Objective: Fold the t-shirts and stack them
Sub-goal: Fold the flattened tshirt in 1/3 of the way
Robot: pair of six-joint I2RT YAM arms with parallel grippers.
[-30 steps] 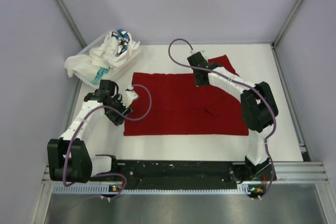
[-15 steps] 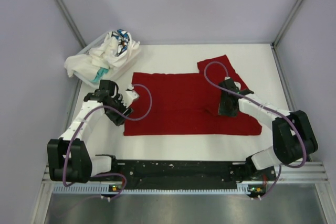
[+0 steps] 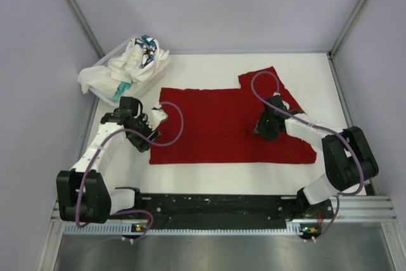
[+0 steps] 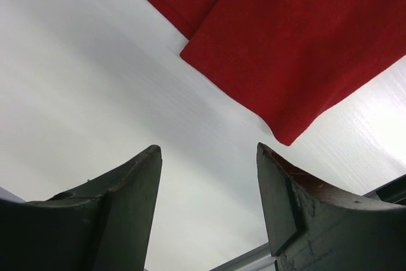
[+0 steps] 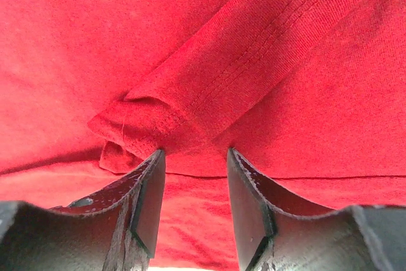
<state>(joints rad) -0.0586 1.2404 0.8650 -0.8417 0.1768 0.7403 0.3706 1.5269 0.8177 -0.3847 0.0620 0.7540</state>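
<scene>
White bench (image 3: 222, 172), grey walls on 3 sides.

Top view: red t-shirt (image 3: 209, 125) lies spread flat mid-bench, 1 sleeve (image 3: 266, 80) pointing far right. White t-shirts (image 3: 127, 65), some with teal and blue print, are heaped in a white tray (image 3: 149, 79) at the far-left corner. Left fingers (image 3: 154, 118) hover at the shirt's left edge. Right fingers (image 3: 260, 130) are down on its right half.

Left wrist view: the 2 left fingers stand parted with nothing between them, over bare bench. A corner of the red t-shirt lies just beyond the tips.

Right wrist view: the 2 right fingers stand parted, gripping nothing. A stitched hem fold (image 5: 209, 87) of the red t-shirt lies bunched just ahead of the tips.
</scene>
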